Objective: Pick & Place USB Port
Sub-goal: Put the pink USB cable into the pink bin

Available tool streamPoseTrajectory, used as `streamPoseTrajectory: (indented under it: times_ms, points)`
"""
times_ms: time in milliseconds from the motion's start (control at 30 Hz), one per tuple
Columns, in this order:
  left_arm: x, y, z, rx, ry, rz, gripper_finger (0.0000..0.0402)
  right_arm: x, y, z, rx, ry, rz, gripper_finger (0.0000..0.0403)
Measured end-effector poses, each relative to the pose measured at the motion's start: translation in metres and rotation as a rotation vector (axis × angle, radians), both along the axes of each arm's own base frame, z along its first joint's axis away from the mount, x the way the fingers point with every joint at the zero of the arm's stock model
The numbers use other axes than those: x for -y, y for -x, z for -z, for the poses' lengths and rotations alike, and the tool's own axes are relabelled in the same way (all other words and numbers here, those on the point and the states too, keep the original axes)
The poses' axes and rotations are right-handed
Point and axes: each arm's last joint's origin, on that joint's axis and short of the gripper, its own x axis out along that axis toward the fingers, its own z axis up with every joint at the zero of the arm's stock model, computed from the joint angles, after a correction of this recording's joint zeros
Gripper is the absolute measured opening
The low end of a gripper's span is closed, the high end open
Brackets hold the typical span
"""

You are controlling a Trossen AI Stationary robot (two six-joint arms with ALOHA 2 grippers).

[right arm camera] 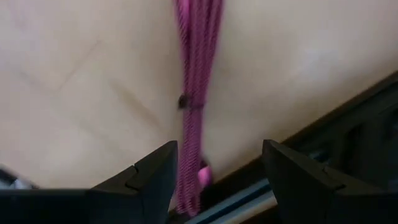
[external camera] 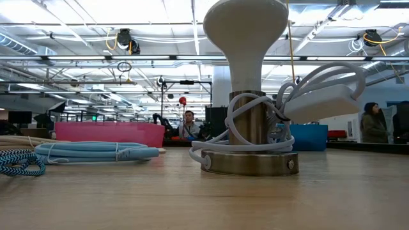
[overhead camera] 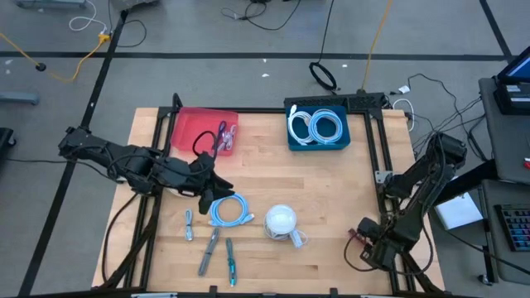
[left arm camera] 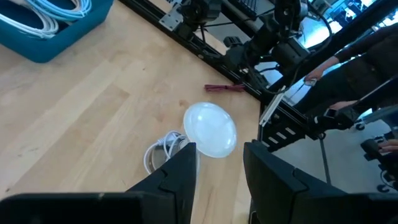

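Note:
A pink braided cable lies on the wooden table beside the black frame rail, near the table's right near corner. My right gripper hangs just above it, pointing down and open, one finger on either side of the cable. My left gripper is open with nothing between its fingers. It is held above the table's left middle, over a coiled light blue cable.
A white-domed lamp with a wound white cord stands near the table's middle front. A red bin and a blue bin holding cables sit at the back. Several small cables and connectors lie at the front left.

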Motion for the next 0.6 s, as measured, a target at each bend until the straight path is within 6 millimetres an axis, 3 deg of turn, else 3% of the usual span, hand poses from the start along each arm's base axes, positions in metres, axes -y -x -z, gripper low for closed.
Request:
streamPoseTrajectory:
  times_ms: [200, 600]
  points:
    - [0.0000, 0.0000, 0.0000, 0.000, -0.004, 0.001, 0.0136, -0.0087, 0.0107, 0.0101, 0.047, -0.052, 0.062, 0.0226]
    - [-0.0013, -0.0004, 0.0000, 0.001, -0.014, 0.000, 0.0136, -0.0093, 0.0114, 0.0103, 0.071, -0.044, 0.073, 0.0226]
